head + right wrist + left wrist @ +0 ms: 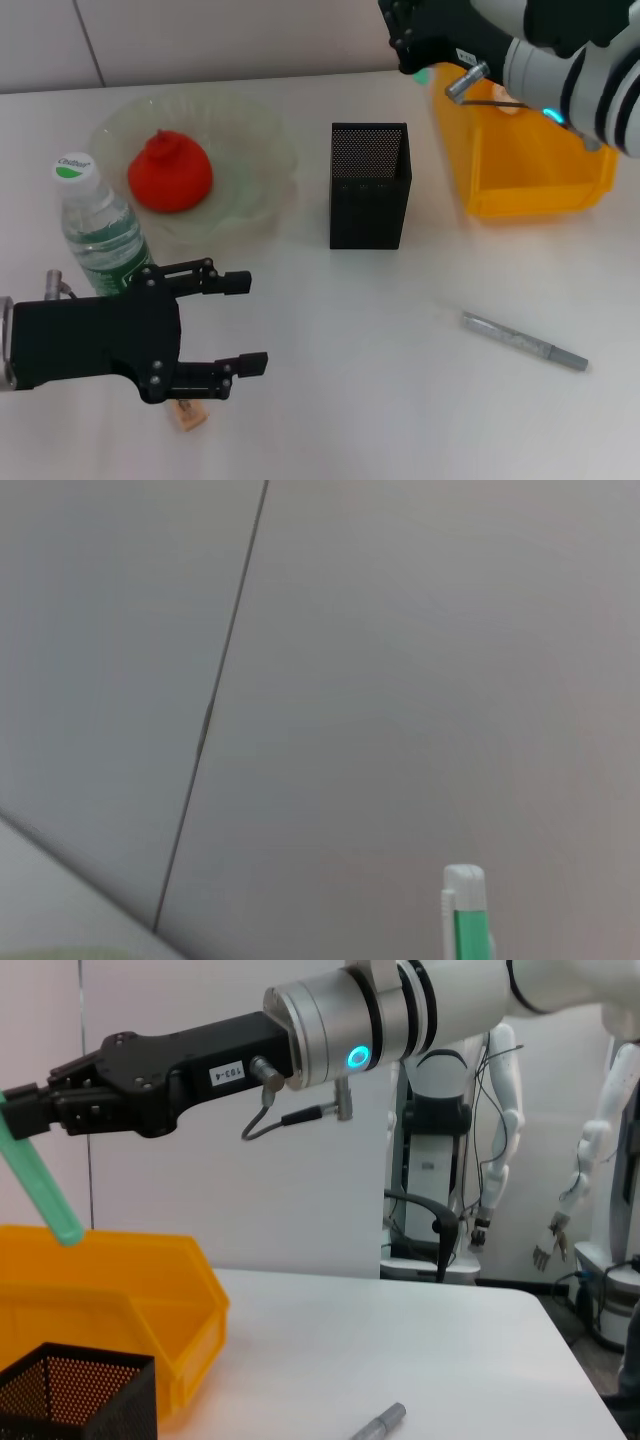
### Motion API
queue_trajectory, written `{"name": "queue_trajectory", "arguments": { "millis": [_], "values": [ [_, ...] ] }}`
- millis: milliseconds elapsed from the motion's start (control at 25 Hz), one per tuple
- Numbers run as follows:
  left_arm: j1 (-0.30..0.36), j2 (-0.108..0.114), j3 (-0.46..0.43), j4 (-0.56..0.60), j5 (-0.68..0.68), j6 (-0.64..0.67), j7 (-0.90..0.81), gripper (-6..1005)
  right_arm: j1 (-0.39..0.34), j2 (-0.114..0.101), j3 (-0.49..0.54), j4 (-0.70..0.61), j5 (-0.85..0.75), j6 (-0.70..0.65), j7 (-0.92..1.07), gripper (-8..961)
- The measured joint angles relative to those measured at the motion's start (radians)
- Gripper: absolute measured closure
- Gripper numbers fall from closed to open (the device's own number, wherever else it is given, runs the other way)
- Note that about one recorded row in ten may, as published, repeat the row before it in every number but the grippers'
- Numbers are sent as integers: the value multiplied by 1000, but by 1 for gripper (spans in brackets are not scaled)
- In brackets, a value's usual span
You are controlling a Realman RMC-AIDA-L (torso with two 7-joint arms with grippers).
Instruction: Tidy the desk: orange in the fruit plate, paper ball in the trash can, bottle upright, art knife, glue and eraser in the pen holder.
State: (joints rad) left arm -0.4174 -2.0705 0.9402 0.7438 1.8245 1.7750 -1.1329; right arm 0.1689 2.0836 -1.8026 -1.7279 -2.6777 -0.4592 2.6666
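We see right gripper (15, 1110) pinching green glue stick (40, 1188), long axis slanted, lower end over trash can (110, 1290); head view hides it. Left gripper (240, 322) spread.

I can make out green script on the bottle's white cap (75, 166), but not read it. A small white label (228, 1073) on the right arm carries digits ending in 3-4.
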Motion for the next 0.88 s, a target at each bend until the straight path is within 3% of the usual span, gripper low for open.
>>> {"name": "queue_trajectory", "arguments": {
  "millis": [40,520,880],
  "values": [
    [-1,0,0,-5,-3,-1,3,232,-5,0,-20,28,2,72,0,869],
    [0,1,-3,-15,-10,-11,13,233,-10,-1,-106,172,9,366,9,868],
    [-1,1,-3,-26,-17,-19,27,234,-15,-2,-143,252,25,489,14,867]
  ]
}}
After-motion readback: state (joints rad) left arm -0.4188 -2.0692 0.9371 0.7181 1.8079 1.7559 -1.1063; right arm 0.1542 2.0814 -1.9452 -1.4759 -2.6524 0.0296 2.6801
